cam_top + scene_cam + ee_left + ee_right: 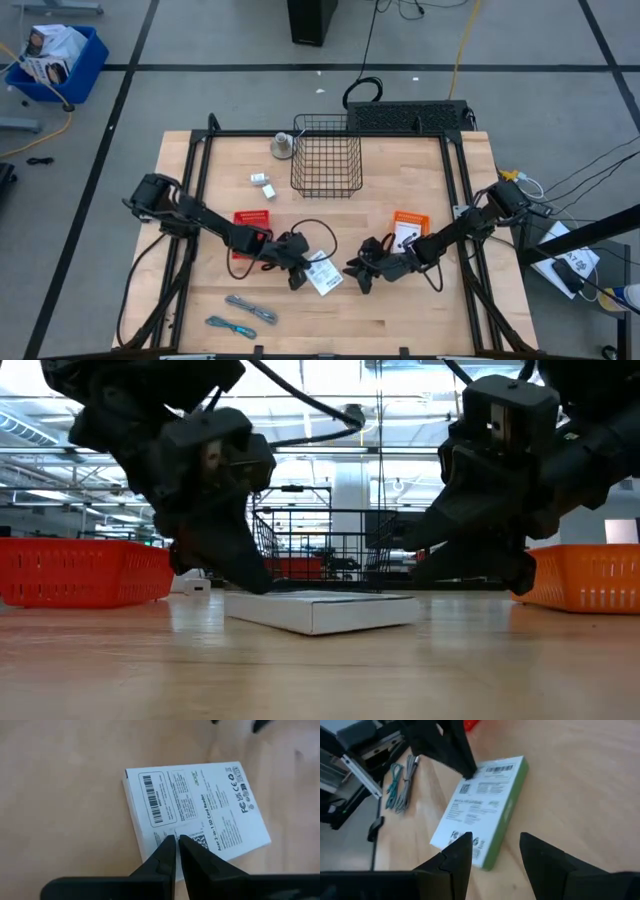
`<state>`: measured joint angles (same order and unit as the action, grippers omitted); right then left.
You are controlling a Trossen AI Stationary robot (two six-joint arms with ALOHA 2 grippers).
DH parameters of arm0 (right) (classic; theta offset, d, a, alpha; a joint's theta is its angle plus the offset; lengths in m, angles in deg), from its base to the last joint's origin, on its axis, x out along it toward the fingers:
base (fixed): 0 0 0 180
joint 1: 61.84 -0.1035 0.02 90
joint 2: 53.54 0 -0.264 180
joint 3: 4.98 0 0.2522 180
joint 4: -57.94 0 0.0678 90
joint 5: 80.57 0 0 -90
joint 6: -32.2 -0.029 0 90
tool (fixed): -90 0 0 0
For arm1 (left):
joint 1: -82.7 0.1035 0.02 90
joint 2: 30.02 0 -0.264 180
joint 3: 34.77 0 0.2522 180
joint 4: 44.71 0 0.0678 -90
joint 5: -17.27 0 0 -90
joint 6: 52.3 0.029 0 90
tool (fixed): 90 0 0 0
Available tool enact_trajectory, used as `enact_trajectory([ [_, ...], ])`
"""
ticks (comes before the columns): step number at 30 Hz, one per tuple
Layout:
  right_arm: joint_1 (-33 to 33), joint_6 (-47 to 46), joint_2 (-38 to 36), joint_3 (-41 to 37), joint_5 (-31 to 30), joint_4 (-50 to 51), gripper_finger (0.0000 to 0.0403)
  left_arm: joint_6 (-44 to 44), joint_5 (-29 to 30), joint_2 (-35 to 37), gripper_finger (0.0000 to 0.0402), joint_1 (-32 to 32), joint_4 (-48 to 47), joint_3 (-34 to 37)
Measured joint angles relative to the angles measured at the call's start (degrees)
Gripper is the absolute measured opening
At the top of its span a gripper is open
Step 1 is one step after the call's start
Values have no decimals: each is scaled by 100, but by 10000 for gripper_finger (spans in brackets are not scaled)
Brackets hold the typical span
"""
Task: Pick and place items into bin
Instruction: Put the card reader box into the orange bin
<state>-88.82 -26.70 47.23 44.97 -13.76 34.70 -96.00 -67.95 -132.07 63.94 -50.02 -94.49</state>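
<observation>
While the flat white packet (322, 277) lies printed face up on the bench (400, 320), near its front middle and well short of the wire bin (327, 155) at the back, best to treat this as a two-handed lift. Left hand (177, 838): fingers pinched shut, empty, tips pressing down on the packet's top face at one edge, pinning rather than gripping. Right hand (495, 845): fingers spread apart, holding nothing, poised just off the opposite, green-edged side, not yet touching as far as can be told. Probably the step in hand: hold the packet still with the left, then slide the right fingers in to straddle the thin edge and close across its thickness. Keep the left tips down until the right has closed, otherwise the packet is likely to skate away on the smooth wood. Come in low and level, one finger under and one over, since the packet sits flush with the bench and offers little to catch. Lift the left clear before raising, to avoid bending the card. Other items wait elsewhere: two small white blocks (264, 184) near the bin, a grey strip (251, 309) and teal cord (230, 327) at the front left.
</observation>
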Motion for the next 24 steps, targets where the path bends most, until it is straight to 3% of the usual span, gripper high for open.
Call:
enact_trajectory([
  [9,-104,-155,0,4,562,-67,160,-499,516,-176,30,-289,-148,-1],
  [13,-184,-254,0,3,708,-125,160,-599,571,-520,30,-328,299,-14],
  [18,-276,-779,-2,7,987,-161,160,-697,541,-709,30,-339,692,-14],
  [24,-499,-1692,-31,25,929,632,160,-640,500,-722,30,-343,846,7],
])
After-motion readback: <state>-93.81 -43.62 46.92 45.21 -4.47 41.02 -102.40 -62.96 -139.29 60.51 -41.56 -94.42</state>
